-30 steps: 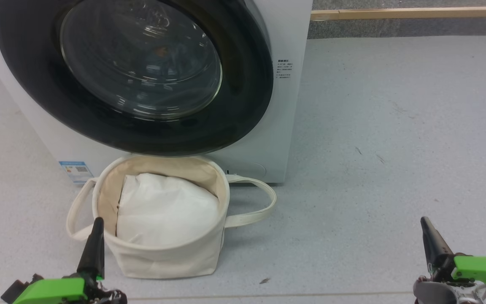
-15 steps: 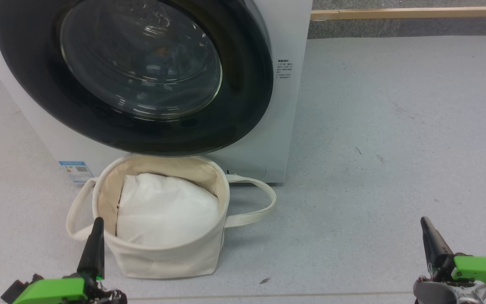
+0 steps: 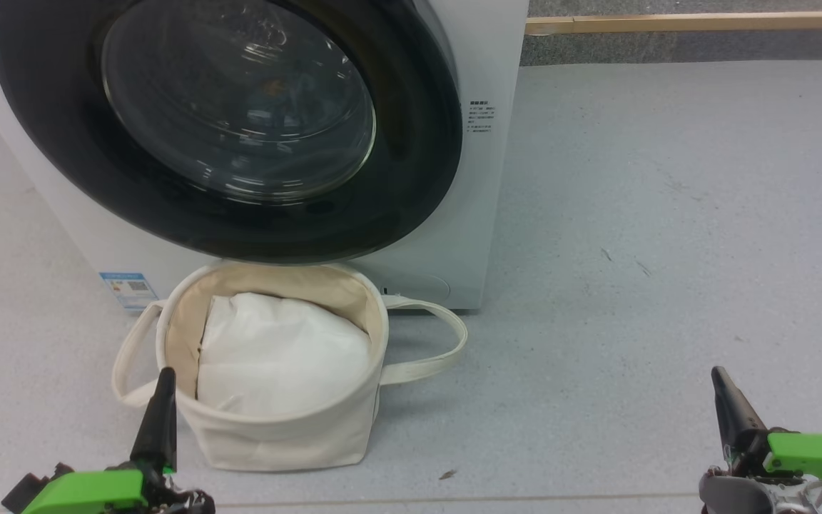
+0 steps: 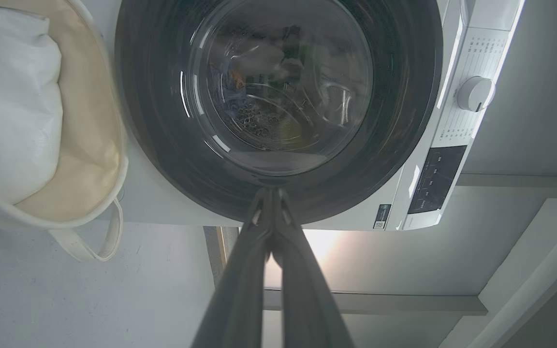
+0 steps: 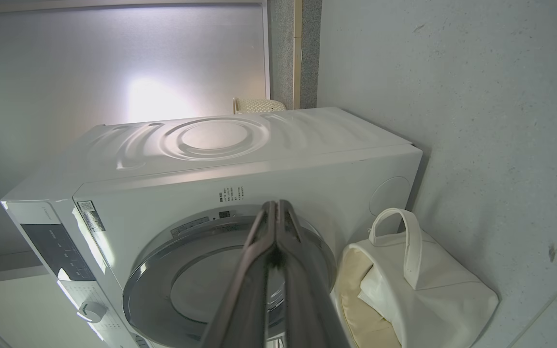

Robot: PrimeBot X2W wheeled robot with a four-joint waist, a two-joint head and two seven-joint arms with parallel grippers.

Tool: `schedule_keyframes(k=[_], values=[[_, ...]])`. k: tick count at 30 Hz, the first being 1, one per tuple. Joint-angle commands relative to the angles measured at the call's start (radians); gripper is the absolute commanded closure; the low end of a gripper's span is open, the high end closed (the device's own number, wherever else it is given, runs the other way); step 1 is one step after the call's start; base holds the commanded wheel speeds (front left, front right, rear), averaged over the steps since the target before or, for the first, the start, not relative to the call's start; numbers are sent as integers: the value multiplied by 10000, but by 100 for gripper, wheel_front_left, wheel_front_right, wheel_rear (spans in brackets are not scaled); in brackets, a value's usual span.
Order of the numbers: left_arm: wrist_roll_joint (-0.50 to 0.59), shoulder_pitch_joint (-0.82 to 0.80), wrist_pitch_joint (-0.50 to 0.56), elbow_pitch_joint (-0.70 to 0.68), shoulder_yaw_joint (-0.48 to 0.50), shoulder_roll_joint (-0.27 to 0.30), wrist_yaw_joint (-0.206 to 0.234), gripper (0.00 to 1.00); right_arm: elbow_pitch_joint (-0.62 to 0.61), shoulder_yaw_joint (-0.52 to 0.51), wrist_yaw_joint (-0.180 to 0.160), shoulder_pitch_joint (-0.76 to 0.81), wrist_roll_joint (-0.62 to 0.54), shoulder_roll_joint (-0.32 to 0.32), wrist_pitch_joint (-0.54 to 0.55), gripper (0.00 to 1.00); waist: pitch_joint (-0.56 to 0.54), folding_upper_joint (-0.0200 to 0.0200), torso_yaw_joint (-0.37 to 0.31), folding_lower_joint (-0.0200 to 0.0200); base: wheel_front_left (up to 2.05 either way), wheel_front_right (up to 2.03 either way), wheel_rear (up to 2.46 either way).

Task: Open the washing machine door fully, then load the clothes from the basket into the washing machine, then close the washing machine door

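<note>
The washing machine door (image 3: 225,128) was shut on the white washing machine (image 3: 486,178), the basket (image 3: 275,439) sat on the floor (image 3: 632,250) right in front of it with a white bundle (image 3: 282,357) inside, and the left claw (image 3: 165,378) beside the basket and the right claw (image 3: 719,377) were both pinched tight, holding nothing.
</note>
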Motion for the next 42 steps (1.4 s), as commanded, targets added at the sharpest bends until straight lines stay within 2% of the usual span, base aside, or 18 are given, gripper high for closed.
schedule_keyframes(k=[1,42], values=[[-37,-242,81,-401,341,56,-67,100,-316,205,0,-503,53,-35,77,100,0,0,0,0,0,0,0],[-38,-242,80,-402,340,56,-67,100,-316,207,0,-503,55,-35,75,100,0,0,0,0,0,0,0]])
